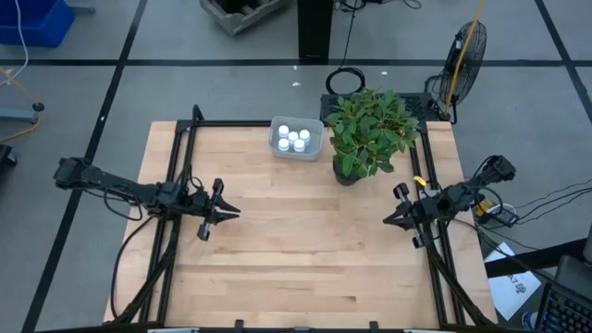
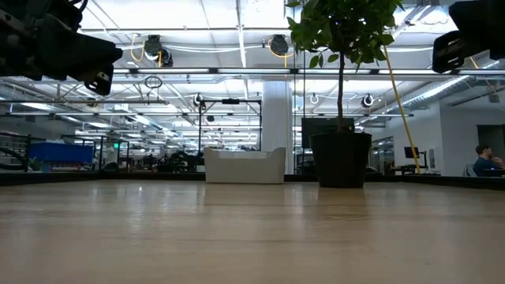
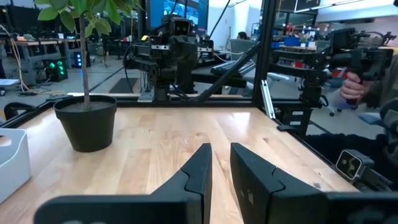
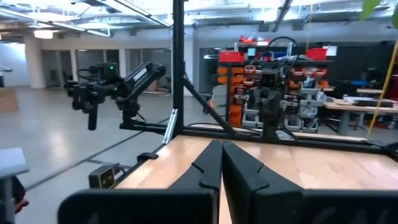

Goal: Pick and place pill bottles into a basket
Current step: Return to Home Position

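Several white pill bottles (image 1: 293, 138) stand together inside the pale basket (image 1: 296, 139) at the table's far edge, left of the plant. The low view shows the basket's wall (image 2: 245, 166) but hides the bottles. My left gripper (image 1: 236, 213) hovers slightly open over the table's left part, pointing level toward the right, with nothing between its fingers (image 3: 219, 152). My right gripper (image 1: 387, 219) hovers shut over the right part, pointing left, also with nothing in it (image 4: 221, 146). Both are far from the basket.
A leafy potted plant (image 1: 370, 134) stands right of the basket at the far edge, its black pot (image 2: 341, 158) on the wood. Black frame rails (image 1: 176, 185) run along both sides of the table. Bare tabletop (image 1: 305, 259) lies between the grippers. A person (image 2: 485, 162) sits beyond the table.
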